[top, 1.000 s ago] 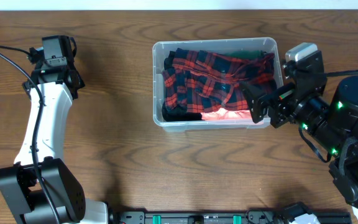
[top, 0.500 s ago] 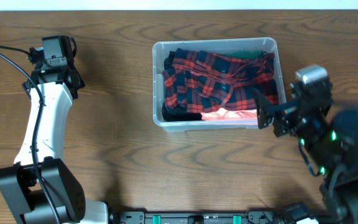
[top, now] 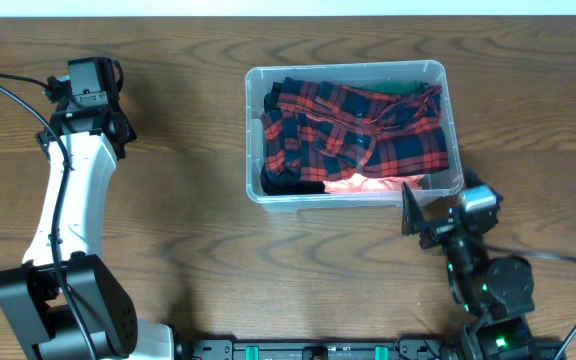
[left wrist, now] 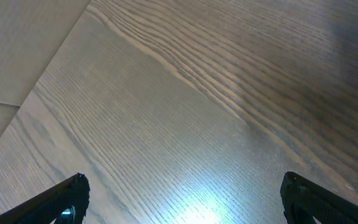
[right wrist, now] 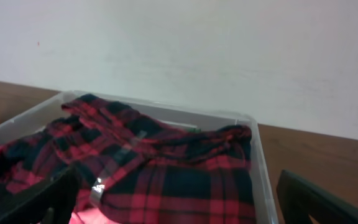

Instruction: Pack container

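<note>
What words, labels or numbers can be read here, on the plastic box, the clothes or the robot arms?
None can be read in any view. The container, the red plaid shirt in it, the wooden table and the white left arm show no legible writing.

A wood-grain table [top: 198,250] carries the clear container [top: 252,130] near its far edge.

The container [top: 348,67] sits by the bench's [top: 188,220] back edge, a shirt [top: 358,130] in it. Right pincer [top: 423,215] just before its front right corner; left pincer [left wrist: 182,196] near the bench's back left corner.
</note>
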Robot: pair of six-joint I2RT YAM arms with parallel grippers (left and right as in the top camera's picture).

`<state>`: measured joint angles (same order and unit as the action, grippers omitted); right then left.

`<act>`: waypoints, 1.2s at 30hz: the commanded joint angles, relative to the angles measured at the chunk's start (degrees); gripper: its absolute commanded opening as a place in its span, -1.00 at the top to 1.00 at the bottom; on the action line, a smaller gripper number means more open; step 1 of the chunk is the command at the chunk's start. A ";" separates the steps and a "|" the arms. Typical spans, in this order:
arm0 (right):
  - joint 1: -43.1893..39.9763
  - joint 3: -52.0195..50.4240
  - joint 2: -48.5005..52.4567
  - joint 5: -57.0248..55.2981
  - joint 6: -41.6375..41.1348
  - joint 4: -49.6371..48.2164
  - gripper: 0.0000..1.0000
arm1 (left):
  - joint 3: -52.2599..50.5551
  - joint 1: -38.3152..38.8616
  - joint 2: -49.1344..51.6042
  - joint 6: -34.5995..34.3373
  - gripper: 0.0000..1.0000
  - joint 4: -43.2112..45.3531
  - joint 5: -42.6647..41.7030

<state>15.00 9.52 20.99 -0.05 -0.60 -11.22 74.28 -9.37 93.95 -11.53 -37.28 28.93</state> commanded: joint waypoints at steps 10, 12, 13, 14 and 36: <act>-4.20 -6.62 -10.34 -2.08 0.46 -0.44 -0.98 | 0.79 -0.22 -0.72 0.57 -0.96 -0.22 0.92; -5.29 -6.67 -11.67 -2.08 0.48 0.66 -0.98 | 0.79 -0.22 -0.72 0.57 -0.96 -0.22 0.92; -5.79 -6.69 -12.20 -1.95 0.46 1.18 -0.98 | 0.79 -0.22 -0.72 0.57 -0.96 -0.22 0.92; -6.27 -6.73 -12.74 -1.73 0.46 1.79 -0.98 | 0.79 -0.22 -0.72 0.57 -0.96 -0.20 0.92; -13.11 -9.22 -20.72 2.19 14.58 15.32 -0.98 | 0.79 -0.22 -0.72 0.57 -0.96 -0.22 0.92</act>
<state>2.42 0.45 0.75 1.56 9.91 3.90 74.28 -9.37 93.95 -11.53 -37.30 28.93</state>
